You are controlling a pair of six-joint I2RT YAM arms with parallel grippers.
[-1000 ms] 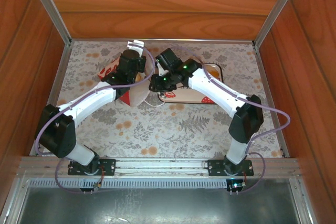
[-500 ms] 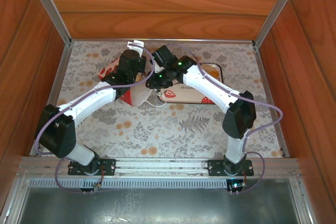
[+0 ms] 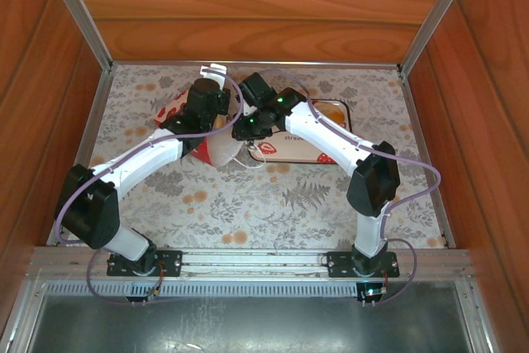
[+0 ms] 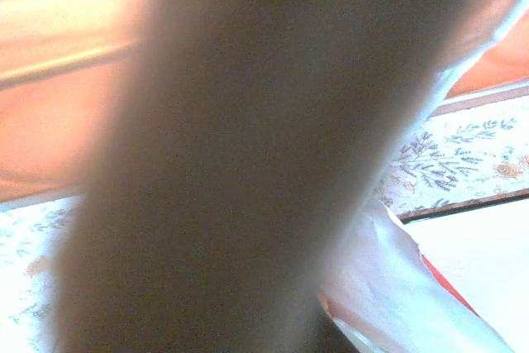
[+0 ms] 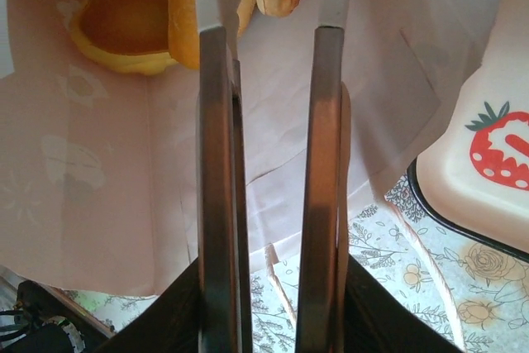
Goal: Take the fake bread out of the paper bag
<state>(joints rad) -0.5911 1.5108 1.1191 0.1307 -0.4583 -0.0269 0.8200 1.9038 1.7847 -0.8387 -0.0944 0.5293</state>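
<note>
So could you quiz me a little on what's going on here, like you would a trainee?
1. True or false: the right jaws reach into the bag.
2. Which fruit is printed on the tray? A cherries, B strawberries, C lemons.
3. Fill in: the bread lies inside the ____.

Key: 1 true; 2 B; 3 bag.
</note>
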